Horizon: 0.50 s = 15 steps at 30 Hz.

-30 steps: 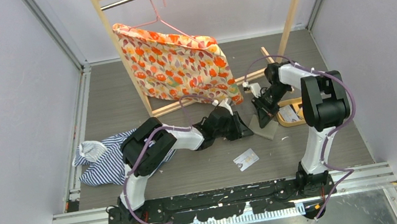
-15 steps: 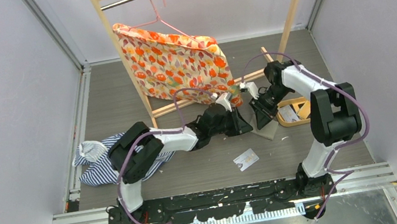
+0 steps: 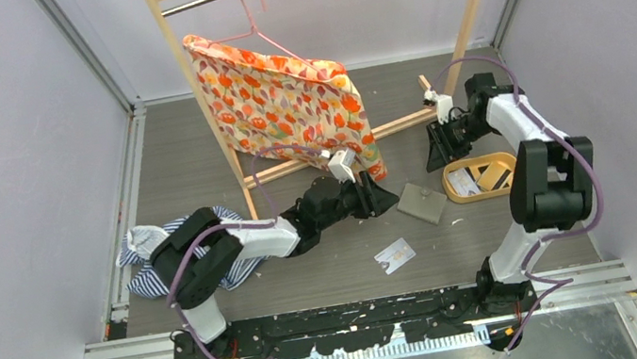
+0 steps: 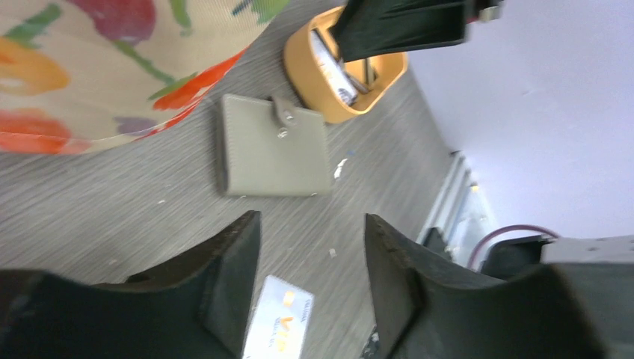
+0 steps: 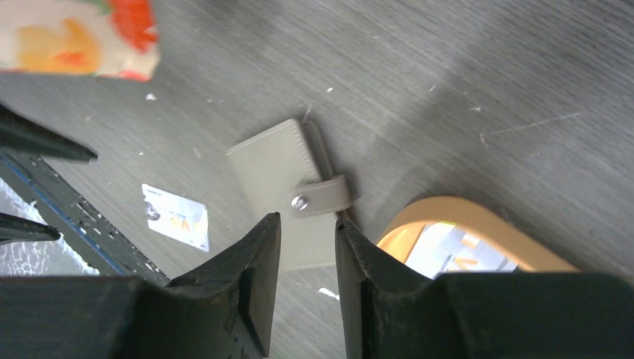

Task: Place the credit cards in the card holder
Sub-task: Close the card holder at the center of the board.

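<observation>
The taupe card holder (image 3: 421,203) lies closed and flat on the table, its snap tab (image 5: 321,197) fastened. One white credit card (image 3: 395,256) lies loose on the table nearer the arms. More credit cards (image 3: 466,181) sit in the oval wooden tray (image 3: 449,188) to the holder's right. My left gripper (image 3: 386,196) hovers just left of the holder, open and empty. In the left wrist view the holder (image 4: 273,146) lies ahead of the left gripper (image 4: 310,219). My right gripper (image 3: 436,149) hangs above and behind the holder (image 5: 278,176), open with nothing between its fingers.
A wooden clothes rack (image 3: 183,66) with a floral cloth (image 3: 284,104) on a pink hanger stands behind the holder; its base bar (image 3: 401,121) runs close to the right gripper. A striped garment (image 3: 160,260) lies at the left beside the left arm.
Both grippers have opened and drawn away from the card holder, which now lies closed on the table. The right arm has swung back toward the far right; the left has pulled slightly left.
</observation>
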Motion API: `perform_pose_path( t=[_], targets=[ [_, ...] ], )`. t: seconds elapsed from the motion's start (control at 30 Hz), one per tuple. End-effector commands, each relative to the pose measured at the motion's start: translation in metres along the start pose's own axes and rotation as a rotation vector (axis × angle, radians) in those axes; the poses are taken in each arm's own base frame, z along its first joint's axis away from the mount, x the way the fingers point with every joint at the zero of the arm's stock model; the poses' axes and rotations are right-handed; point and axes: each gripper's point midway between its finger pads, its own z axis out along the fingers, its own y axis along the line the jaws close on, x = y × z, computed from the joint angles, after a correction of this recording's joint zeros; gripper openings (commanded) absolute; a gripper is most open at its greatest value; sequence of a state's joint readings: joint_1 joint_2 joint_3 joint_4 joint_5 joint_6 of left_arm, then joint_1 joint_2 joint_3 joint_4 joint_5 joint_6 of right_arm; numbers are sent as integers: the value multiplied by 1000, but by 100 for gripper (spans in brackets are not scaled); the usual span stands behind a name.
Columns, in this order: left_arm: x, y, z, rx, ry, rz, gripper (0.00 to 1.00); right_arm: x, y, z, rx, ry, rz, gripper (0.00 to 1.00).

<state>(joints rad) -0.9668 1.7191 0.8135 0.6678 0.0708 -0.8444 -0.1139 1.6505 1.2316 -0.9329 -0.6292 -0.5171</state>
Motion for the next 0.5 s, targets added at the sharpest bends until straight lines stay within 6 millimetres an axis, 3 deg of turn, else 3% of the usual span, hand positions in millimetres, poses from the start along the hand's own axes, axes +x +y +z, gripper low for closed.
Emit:
perform_pose_path(
  t=[0.0,0.1,0.17,0.37,0.47],
  targets=[
    [6,-16,18,107,6,-167,44,-10,-21,16,38,46,9,37],
    [31,-4,26,7,73,-189,32,-4,-28,28,63,107,-9,37],
    [42,8,31,-47,103,-193,30,2,-35,37,107,153,-26,35],
    [60,22,57,-127,160,-228,31,21,-46,43,205,258,-34,24],
    [72,29,63,-178,198,-253,32,31,-30,53,196,327,-66,20]
  ],
)
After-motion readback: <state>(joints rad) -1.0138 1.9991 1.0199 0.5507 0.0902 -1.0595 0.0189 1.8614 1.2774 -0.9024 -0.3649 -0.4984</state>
